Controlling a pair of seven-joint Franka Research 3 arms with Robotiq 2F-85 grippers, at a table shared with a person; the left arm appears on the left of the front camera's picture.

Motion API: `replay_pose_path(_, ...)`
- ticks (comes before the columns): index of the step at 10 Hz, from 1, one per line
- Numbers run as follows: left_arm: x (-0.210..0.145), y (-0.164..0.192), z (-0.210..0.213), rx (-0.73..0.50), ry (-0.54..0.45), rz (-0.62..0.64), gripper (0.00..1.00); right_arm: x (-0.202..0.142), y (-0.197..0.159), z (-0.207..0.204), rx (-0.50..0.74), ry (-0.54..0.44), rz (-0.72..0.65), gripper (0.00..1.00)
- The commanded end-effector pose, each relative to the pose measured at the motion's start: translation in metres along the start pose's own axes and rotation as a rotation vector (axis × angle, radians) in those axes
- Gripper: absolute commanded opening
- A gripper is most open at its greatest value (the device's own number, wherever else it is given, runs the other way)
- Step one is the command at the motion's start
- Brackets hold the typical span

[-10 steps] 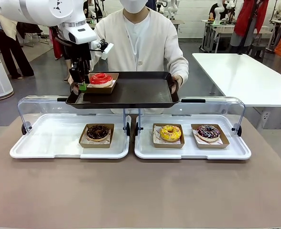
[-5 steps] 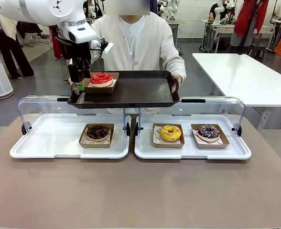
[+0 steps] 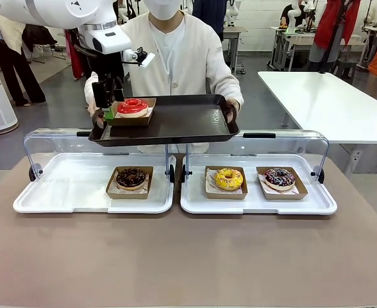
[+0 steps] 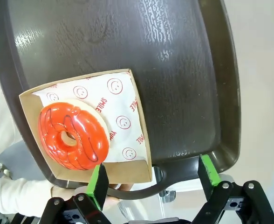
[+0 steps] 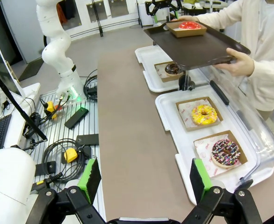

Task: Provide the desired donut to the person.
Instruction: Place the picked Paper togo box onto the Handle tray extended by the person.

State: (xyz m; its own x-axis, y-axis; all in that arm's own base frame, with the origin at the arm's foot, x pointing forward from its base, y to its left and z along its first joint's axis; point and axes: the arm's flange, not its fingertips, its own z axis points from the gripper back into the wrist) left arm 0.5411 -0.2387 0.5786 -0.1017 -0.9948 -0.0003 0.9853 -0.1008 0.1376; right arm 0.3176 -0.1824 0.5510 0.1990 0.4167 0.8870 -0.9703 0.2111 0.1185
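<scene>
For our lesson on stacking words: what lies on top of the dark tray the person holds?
A brown paper box lined with smiley-print paper, with a red-glazed donut in it. The paper under the donut is only partly hidden.

donut (image 3: 133, 106): glossy red | tray (image 3: 175, 122): dark brown | liner paper (image 4: 120, 116): white, red smiley print | person (image 3: 195, 58): cream-white cardigan

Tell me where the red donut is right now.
In the front view, the red donut sits in its box at the left end of the tray that the person holds, right by the open left hand.
</scene>
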Motion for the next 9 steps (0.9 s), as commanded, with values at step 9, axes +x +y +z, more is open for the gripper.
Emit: replay_pose_path(9,-0.163,-0.14,-0.009,0.103,-0.396,0.059,1.0,0.0,0.0,0.0,0.002,-0.009,0.003,1.0)
